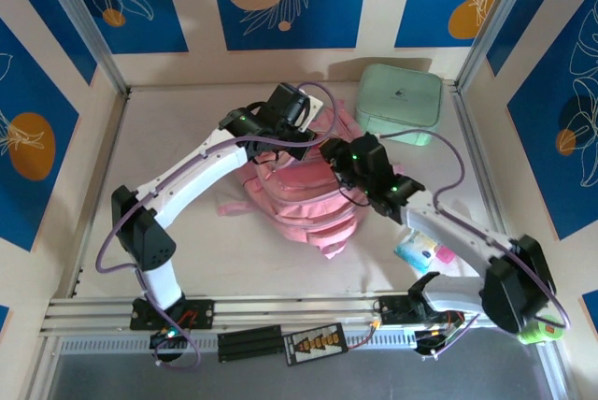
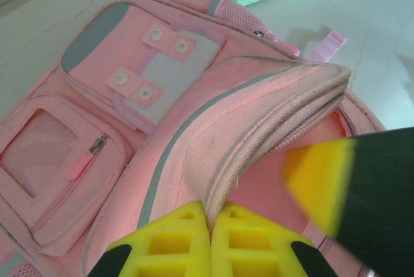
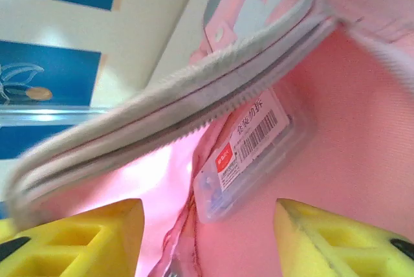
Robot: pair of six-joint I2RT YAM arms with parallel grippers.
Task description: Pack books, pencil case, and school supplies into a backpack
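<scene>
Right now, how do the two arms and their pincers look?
The left arm and the right arm have white links and black joints with small green lights. A purple cable loops along each. The left pincer and the right pincer have bright yellow fingers with moulded cut-outs, black at the base.

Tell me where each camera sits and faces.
Top external: above and behind the robot, looking down at the table; left arm and right arm reach the pink backpack.
Left wrist: over the backpack front, left jaws shut on the opening flap.
Right wrist: looks into the backpack, open right jaws framing a barcoded clear case.
Shared: both wrist views show that flap.
</scene>
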